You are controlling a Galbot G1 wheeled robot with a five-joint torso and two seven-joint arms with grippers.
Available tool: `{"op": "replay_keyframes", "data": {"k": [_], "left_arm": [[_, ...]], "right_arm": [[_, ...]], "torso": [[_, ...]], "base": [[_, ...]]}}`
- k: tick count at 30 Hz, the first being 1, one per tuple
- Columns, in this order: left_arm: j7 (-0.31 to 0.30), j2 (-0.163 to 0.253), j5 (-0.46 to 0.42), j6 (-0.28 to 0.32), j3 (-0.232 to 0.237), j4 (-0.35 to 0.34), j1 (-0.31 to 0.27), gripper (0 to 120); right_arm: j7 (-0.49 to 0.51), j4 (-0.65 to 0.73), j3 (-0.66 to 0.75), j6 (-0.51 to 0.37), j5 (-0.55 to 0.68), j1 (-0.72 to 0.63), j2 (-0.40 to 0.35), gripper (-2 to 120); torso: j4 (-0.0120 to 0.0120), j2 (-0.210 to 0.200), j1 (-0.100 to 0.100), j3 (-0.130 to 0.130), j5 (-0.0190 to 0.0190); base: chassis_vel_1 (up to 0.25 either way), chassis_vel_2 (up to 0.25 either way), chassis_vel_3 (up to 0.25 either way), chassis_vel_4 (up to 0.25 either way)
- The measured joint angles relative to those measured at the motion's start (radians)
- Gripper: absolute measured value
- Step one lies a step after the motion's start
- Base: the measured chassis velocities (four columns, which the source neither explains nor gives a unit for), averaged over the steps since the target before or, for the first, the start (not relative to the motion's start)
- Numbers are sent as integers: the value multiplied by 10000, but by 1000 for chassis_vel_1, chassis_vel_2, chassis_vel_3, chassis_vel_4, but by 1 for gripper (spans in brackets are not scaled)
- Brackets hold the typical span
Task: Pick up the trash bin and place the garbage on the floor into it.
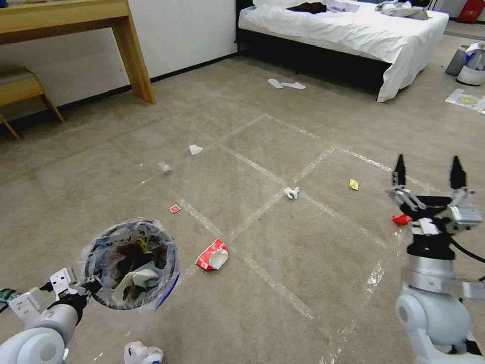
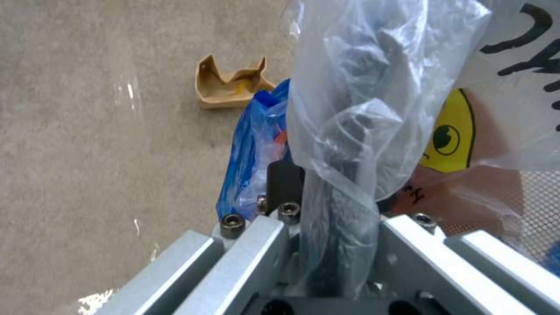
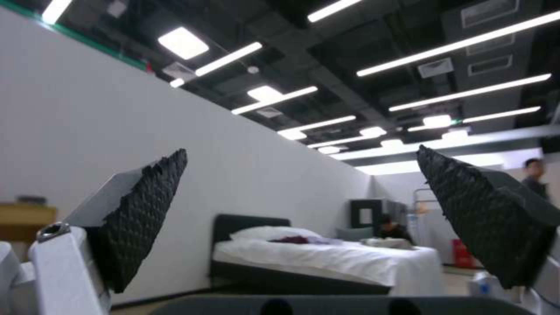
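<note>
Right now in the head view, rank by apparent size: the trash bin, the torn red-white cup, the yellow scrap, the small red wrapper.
1. trash bin, nearest the camera
2. torn red-white cup
3. yellow scrap and small red wrapper look alike; unranked, the scrap lies farther off.

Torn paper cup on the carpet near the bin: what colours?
Red with white torn paper cup, best seen in the head view.

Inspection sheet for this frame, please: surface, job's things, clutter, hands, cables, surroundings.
Surface: carpet, taped grid.
Job's things: bin lined with a clear bag, litter inside; torn cup, tissues, red wrapper, yellow scrap on the carpet.
Clutter: slippers by the bed.
Hands: left hand shut on the bin's rim; right hand open, raised, empty.
Cables: black cable at the right wrist.
Surroundings: bed, desk.
</note>
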Motion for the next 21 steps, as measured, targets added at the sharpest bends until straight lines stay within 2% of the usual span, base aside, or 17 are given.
{"op": "replay_keyframes", "data": {"k": [4, 7, 13, 21], "left_arm": [[101, -61, 161, -46, 18, -2, -42, 0], [315, -89, 476, -171, -3, -27, -86, 0], [500, -6, 543, -327, -223, -183, -74, 0], [569, 98, 557, -374, -349, -45, -113, 0]], "right_arm": [[104, 166, 272, -55, -140, -226, 39, 100], [740, 499, 492, -1027, 413, -310, -218, 100], [1559, 708, -42, -2002, 818, -350, -485, 100], [1656, 682, -441, -2307, 1223, -472, -506, 100]], "torso": [[0, 0, 0, 0, 2], [2, 0, 0, 0, -1], [3, 1, 0, 0, 1], [0, 0, 0, 0, 0]], "base": [[0, 0, 0, 0], [0, 0, 0, 0], [0, 0, 0, 0], [0, 0, 0, 0]]}}
